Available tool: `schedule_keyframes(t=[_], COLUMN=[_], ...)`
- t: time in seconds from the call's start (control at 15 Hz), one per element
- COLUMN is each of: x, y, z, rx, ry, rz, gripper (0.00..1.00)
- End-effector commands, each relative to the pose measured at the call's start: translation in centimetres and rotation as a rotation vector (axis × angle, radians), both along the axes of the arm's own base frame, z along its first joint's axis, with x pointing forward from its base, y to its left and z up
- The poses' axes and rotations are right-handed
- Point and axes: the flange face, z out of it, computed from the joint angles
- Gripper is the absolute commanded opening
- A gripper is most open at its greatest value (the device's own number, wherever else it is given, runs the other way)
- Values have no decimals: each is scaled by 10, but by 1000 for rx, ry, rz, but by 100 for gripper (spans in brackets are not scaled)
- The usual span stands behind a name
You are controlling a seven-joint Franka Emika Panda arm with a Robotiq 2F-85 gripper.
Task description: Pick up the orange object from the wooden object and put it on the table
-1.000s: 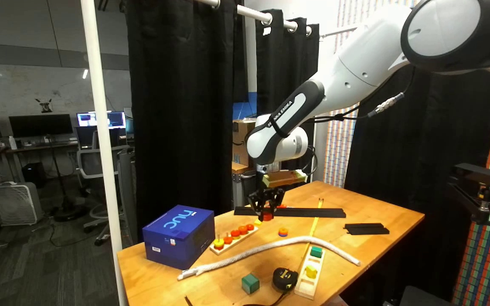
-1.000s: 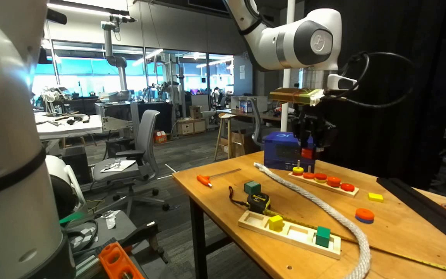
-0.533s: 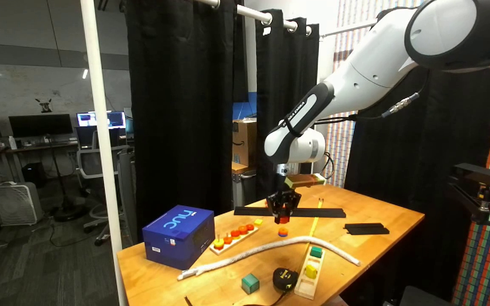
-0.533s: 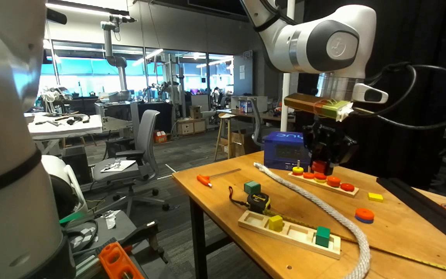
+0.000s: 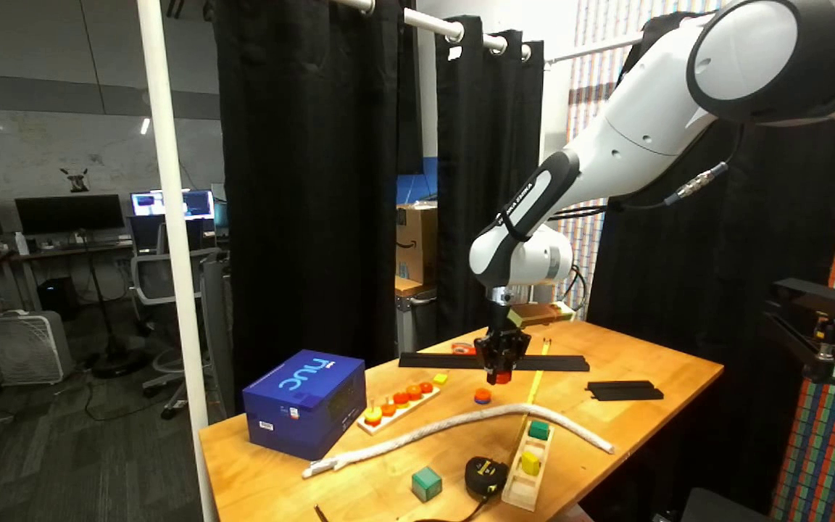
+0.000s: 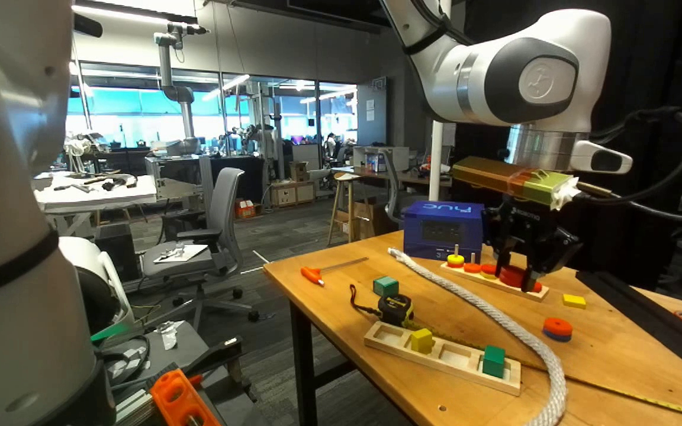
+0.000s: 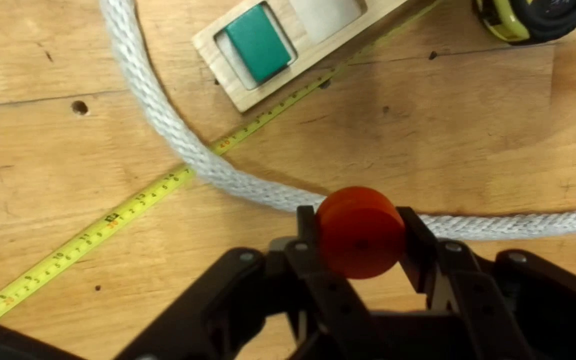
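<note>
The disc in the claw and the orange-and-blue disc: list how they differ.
The held disc hangs in the claw; the orange-and-blue disc rests on the table. The held disc shows red to orange, no blue; the orange-and-blue disc is orange above, blue below. Both are round.

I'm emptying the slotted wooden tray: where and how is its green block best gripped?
Likely from above, across opposite flat sides of the green block near its top: that end stands above the rim of the slotted wooden tray, whose walls surround the base.
</note>
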Motion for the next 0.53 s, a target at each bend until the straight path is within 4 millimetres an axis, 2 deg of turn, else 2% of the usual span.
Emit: schedule_keyframes(t=[0.0,0.47], x=[-9,-34], y=[-34,-121], z=[-2,-22], rx=[-32,-80], ry=[-66,-123], rz=[31,-12], gripper=[17,17])
